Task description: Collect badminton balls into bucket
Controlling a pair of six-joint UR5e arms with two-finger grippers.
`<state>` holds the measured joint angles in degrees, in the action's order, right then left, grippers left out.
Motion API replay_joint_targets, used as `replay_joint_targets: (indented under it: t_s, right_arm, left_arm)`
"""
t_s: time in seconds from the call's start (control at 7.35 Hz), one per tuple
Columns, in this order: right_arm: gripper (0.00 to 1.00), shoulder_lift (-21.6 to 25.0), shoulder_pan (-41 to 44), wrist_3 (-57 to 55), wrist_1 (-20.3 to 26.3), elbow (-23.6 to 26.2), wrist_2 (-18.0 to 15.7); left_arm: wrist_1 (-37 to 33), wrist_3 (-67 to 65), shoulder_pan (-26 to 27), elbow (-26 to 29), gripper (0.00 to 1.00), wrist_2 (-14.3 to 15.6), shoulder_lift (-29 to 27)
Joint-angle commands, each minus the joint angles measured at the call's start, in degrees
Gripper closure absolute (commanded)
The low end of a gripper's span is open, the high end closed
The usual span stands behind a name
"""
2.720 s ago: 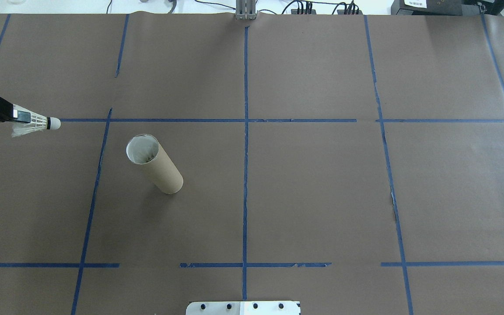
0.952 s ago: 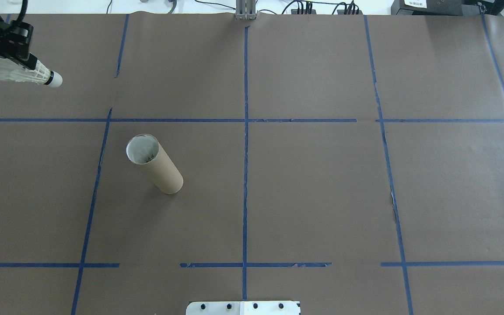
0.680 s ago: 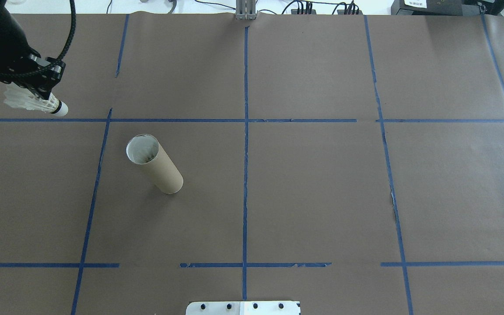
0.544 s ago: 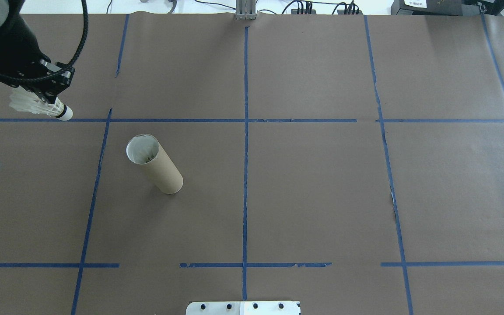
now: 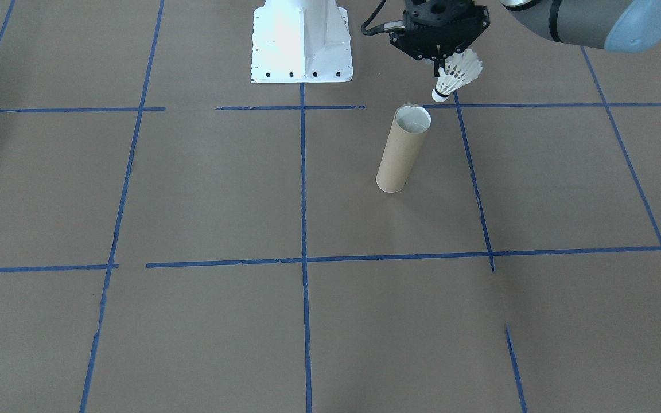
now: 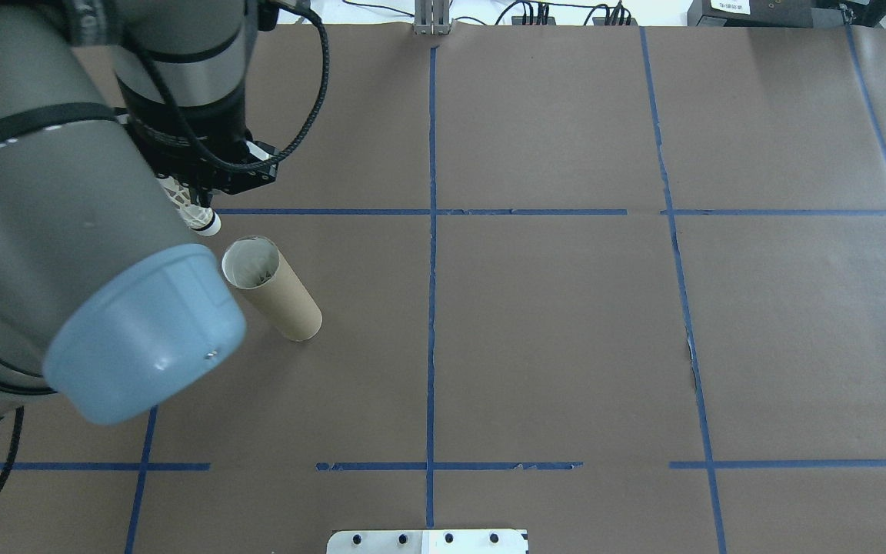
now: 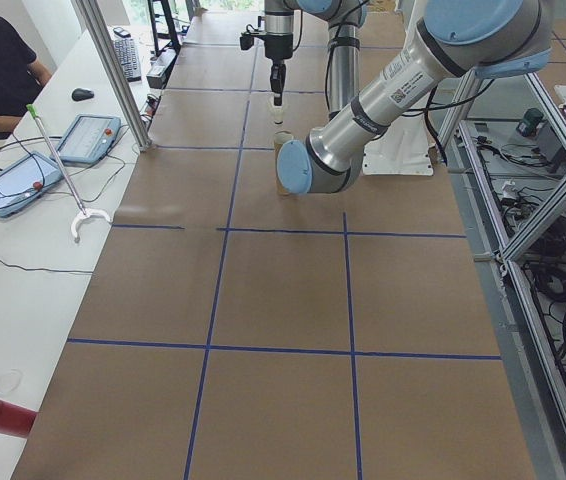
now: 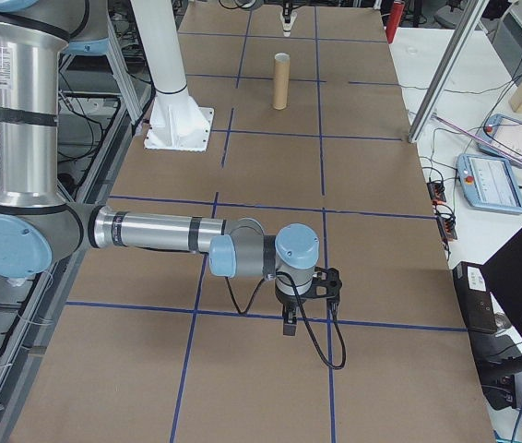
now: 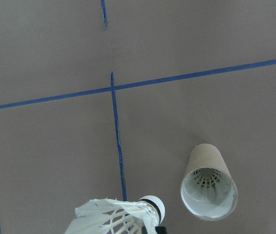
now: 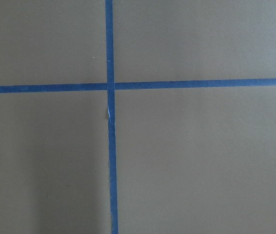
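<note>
Since earlier: the left arm is swinging in from the table's left edge toward the middle, carrying the shuttlecock [image 6: 195, 209] from well apart to just beside the bucket [image 6: 272, 288].
Left gripper: the left gripper [image 5: 439, 67] is pinching the shuttlecock by its feather skirt, jaws pressed onto it, cork tip pointing down and slightly aslant.
Shuttlecock position: it is hanging above the table, just beside the bucket's open mouth but not yet over it; in the wrist view the cork is sitting to the left of the rim.
Bucket: the tube is standing upright on the brown paper, and another shuttlecock [image 9: 207, 179] is already lying inside.
Right gripper: it is hanging low over a blue tape crossing [image 10: 109, 87], well apart from the bucket; whether its jaws are spread cannot be told.
Doing the step well: the arm is needing, by judgement, to centre the cork over the narrow mouth, straighten the shuttlecock, and lower it before letting go.
Risk: the feathers are likely catching the rim, or tipping the light tube.
</note>
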<state>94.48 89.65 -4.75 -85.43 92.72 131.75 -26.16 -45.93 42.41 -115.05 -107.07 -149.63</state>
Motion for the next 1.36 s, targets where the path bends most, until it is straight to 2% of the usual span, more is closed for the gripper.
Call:
replay_joint_targets:
  t_s: [0.0,0.27,0.82,1.22]
  right_arm:
    - [0.00,0.0,0.0,0.0,0.0,0.0,0.0]
    - [0.00,0.0,0.0,0.0,0.0,0.0,0.0]
    - [0.00,0.0,0.0,0.0,0.0,0.0,0.0]
    - [0.00,0.0,0.0,0.0,0.0,0.0,0.0]
  left_arm:
    - [0.8,-3.5,-3.2,3.7,1.00,2.9,-2.2]
    - [0.8,-4.8,-4.8,5.1,1.00,6.8,-2.1]
    - [-0.5,-4.8,-5.8,6.2,1.00,6.8,-0.9]
    - [-4.5,-4.8,-6.0,8.3,1.00,6.8,0.6]
